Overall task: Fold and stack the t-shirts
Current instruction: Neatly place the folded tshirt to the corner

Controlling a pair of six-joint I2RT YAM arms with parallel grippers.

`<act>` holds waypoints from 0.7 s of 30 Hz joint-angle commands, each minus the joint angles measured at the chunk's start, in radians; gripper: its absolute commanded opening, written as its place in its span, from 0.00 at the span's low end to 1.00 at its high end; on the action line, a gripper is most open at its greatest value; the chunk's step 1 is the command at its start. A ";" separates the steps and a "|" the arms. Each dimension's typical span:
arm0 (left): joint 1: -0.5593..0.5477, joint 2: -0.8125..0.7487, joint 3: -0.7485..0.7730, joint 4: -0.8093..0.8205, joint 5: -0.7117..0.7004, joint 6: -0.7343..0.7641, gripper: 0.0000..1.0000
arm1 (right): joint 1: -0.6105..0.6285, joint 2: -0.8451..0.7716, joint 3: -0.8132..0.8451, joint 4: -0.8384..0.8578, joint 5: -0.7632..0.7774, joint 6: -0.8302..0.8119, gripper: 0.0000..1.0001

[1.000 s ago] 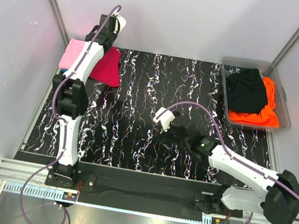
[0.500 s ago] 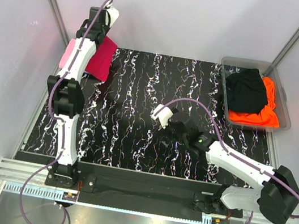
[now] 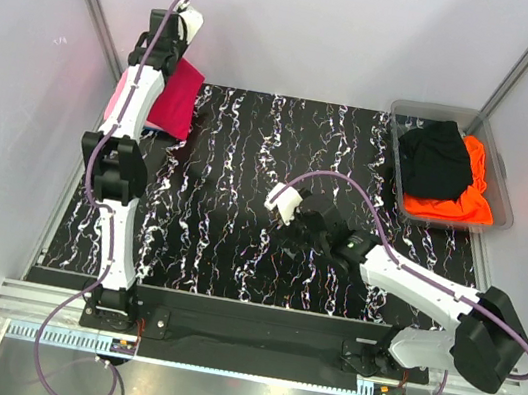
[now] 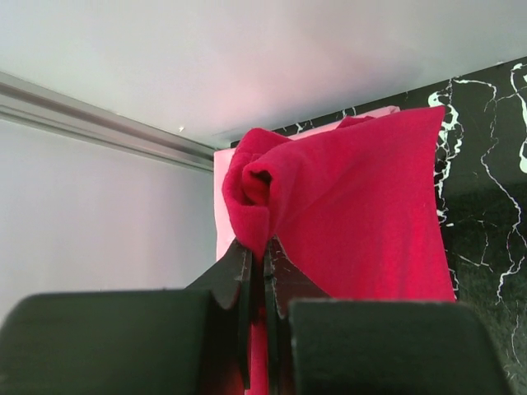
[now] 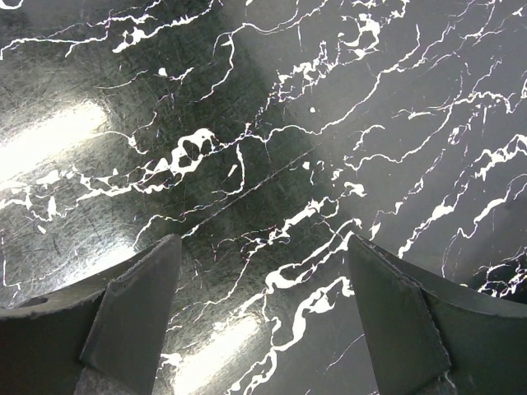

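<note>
The crimson-red t-shirt (image 3: 176,97) hangs folded at the far left corner, pinched in my left gripper (image 3: 169,40). In the left wrist view the jaws are shut on a bunched fold of the red t-shirt (image 4: 354,206), my left gripper (image 4: 262,251) gripping its edge. The light pink t-shirt (image 3: 118,100) lies under it on the table; its edge shows in the left wrist view (image 4: 224,206). My right gripper (image 3: 303,219) is open and empty above the bare marble table (image 5: 263,164). The black t-shirt (image 3: 437,158) and the bright orange t-shirt (image 3: 469,196) lie in the bin. The blue t-shirt is hidden.
The clear plastic bin (image 3: 501,176) stands at the far right of the black marble table (image 3: 246,184). White walls close in the left, back and right sides. A metal rail (image 4: 99,123) runs along the wall beside the left gripper.
My left gripper has lifted the red t-shirt up and back toward the far left corner, so it now hangs narrower over the pink one. My right gripper has shifted slightly left.
</note>
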 commanded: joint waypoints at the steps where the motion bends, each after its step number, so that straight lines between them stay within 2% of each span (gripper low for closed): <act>1: 0.010 0.002 0.075 0.101 0.034 -0.014 0.00 | -0.010 0.006 0.047 0.031 -0.016 -0.006 0.89; 21: 0.082 0.079 0.106 0.142 0.072 -0.063 0.00 | -0.013 0.073 0.087 0.030 -0.041 -0.002 0.89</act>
